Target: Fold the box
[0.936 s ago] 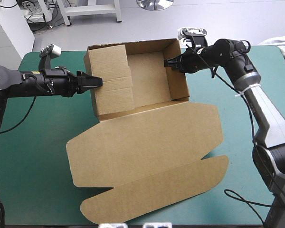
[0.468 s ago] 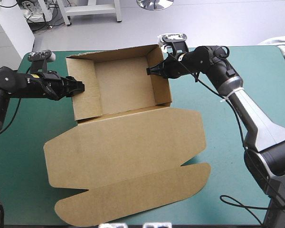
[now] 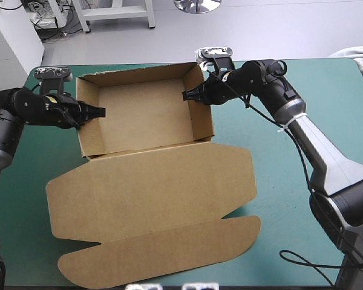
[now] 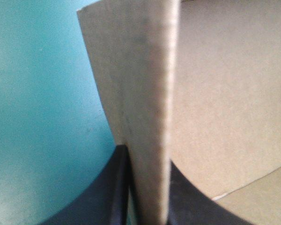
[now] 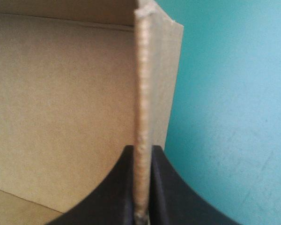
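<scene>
Leftward the box (image 3: 145, 115) has moved since the earlier pictures, and both arms have gone with it. It is now held as an open tray above the table (image 3: 278, 199), in the far half and nearer the left edge than the right.

The left gripper (image 3: 98, 112) is clamped on the left wall (image 4: 140, 93), one black finger on the outside and one inside. The right gripper (image 3: 189, 95) is clamped the same way on the right wall (image 5: 143, 93), near the middle of that wall. Both walls stand upright, as does the far wall between them.

The lid (image 3: 157, 193) reaches from the tray's near edge toward the table's near edge, with its rounded flap (image 3: 163, 254) spread out beyond it. It covers the middle of the teal-green cover. A pale bit of cloth (image 3: 358, 55) shows at the far right corner, well apart from the box.
</scene>
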Controlling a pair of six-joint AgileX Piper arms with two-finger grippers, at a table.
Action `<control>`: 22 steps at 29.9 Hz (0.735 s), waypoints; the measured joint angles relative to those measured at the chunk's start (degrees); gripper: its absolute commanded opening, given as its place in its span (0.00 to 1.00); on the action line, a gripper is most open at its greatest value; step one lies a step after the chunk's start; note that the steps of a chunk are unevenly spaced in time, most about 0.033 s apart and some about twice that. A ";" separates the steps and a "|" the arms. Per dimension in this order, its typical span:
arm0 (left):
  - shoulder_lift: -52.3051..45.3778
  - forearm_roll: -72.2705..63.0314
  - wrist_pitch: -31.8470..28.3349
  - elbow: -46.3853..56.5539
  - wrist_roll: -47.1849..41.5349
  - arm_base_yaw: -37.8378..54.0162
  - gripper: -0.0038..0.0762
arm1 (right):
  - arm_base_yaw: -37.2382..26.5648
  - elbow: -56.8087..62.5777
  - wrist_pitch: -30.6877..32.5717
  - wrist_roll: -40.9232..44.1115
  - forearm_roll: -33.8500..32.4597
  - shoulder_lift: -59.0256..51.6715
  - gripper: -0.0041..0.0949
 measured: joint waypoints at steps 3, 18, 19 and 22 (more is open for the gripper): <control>0.40 2.02 -0.65 0.18 -0.84 -2.91 0.04 | 0.00 0.00 2.44 2.62 -3.33 -0.23 0.03; 12.69 9.74 1.05 0.41 -14.53 -16.61 0.03 | -0.22 4.17 17.33 8.96 -16.38 -0.54 0.03; 13.44 11.02 1.31 0.41 -15.71 -17.72 0.04 | -0.22 5.21 17.33 9.15 -16.62 -0.54 0.03; 15.27 13.78 2.03 0.41 -18.67 -20.21 0.04 | -0.47 9.58 16.71 10.45 -16.64 -0.54 0.03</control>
